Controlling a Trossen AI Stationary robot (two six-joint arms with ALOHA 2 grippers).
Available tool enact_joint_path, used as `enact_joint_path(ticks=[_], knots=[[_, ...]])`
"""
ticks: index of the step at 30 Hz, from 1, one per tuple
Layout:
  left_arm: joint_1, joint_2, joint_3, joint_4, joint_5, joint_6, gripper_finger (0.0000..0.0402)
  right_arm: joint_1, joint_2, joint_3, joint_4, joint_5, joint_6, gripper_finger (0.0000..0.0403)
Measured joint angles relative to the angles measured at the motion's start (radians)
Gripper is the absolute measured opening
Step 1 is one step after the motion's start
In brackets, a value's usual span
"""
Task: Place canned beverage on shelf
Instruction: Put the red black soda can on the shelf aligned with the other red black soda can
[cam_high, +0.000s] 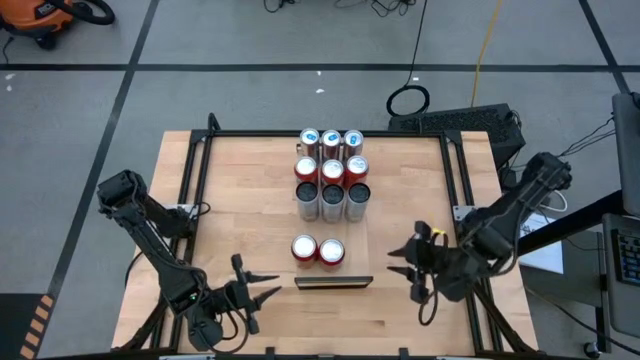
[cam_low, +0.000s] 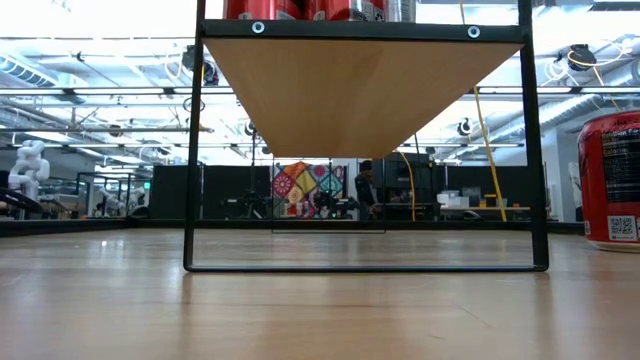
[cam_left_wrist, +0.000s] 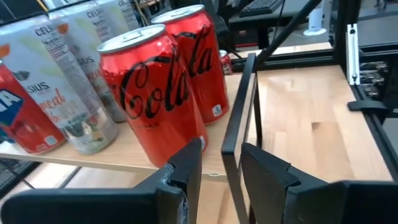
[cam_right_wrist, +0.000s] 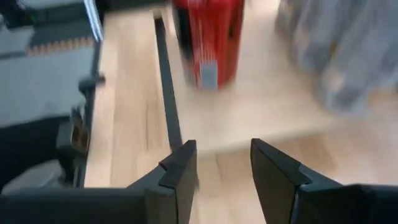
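While two red cans (cam_high: 317, 250) are standing on the shelf (cam_high: 333, 235) from above, left gripper (cam_high: 262, 292) and right gripper (cam_high: 402, 265) are flanking it, parted, holding nothing; left wrist is almost still beside the shelf.
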Motion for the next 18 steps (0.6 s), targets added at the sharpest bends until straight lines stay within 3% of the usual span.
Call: enact_joint_path(ticks=[10,18], knots=[[0.0,0.0,0.0,0.001,0.019,-0.003,0.0114,0.013,0.101,0.093,-0.504,-0.23,0.406,0.0143],[0.0,0.0,0.0,0.0,0.019,-0.003,0.0114,0.012,0.103,0.093,-0.614,-0.222,0.478,0.0257]])
